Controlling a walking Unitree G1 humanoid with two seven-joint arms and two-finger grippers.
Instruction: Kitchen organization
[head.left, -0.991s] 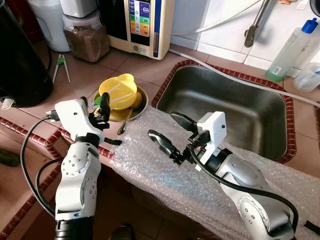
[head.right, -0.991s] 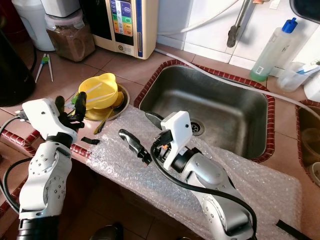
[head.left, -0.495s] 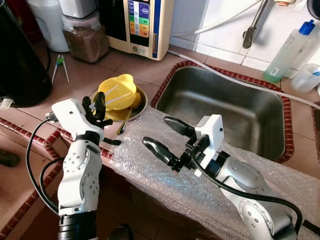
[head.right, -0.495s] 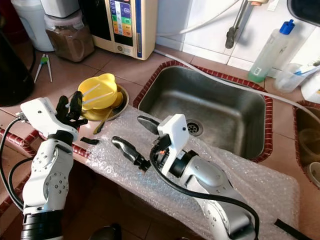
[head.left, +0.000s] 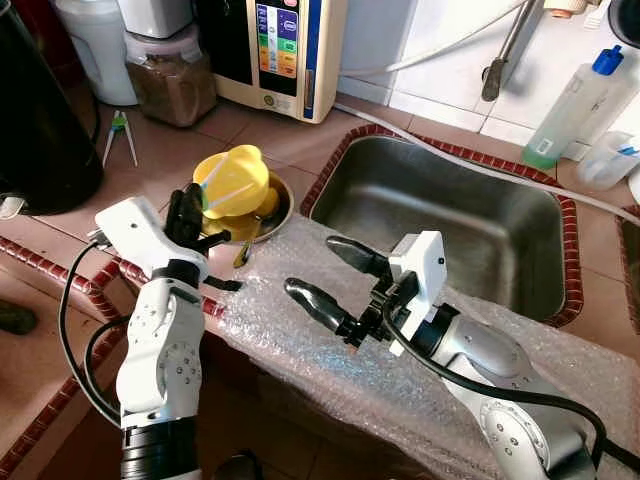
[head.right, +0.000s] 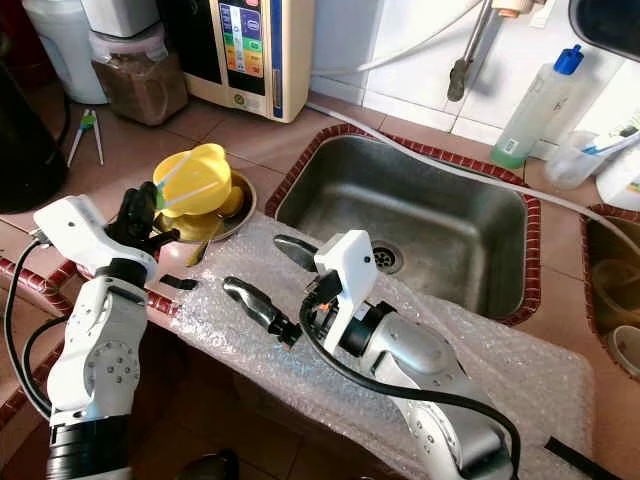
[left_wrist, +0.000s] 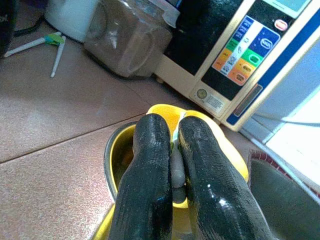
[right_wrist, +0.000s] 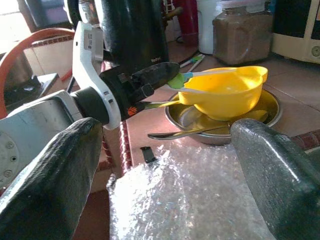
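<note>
- No brand or writing can be read anywhere; the cream appliance (head.left: 288, 52) at the back of the counter (head.left: 150, 160) bears only coloured button patches too small to make out.
- Far left stands a dark appliance (head.left: 45, 110), with a green-tipped pair of white sticks (head.left: 122, 132) lying on the tiles beside it and a jar of brown granules (head.left: 168, 80) behind.
- The left arm rises from below with its elbow bent, its wrist at the counter's front edge; the left pincer (head.left: 186, 212) has its fingers (left_wrist: 150, 165) pressed together, pinching the green end of a utensil (right_wrist: 176, 81) at the near rim of the yellow bowl (head.left: 232, 180).
- The yellow bowl is tilted and sits in a metal dish (head.right: 238, 210), which holds a spoon (head.left: 247, 243) too; both stand on the counter just left of the sink (head.left: 450, 220).
- A sheet of bubble wrap (head.left: 300, 350) covers the counter's front edge, with a small black piece (head.left: 225, 284) lying at its left end.
- The right arm reaches leftward across the wrap, forearm low and level; the right pincer (head.left: 322, 275) is spread wide and holds nothing, hovering over the wrap near the dish.
- Right of the sink stands a clear bottle with a blue cap (head.left: 572, 105).
</note>
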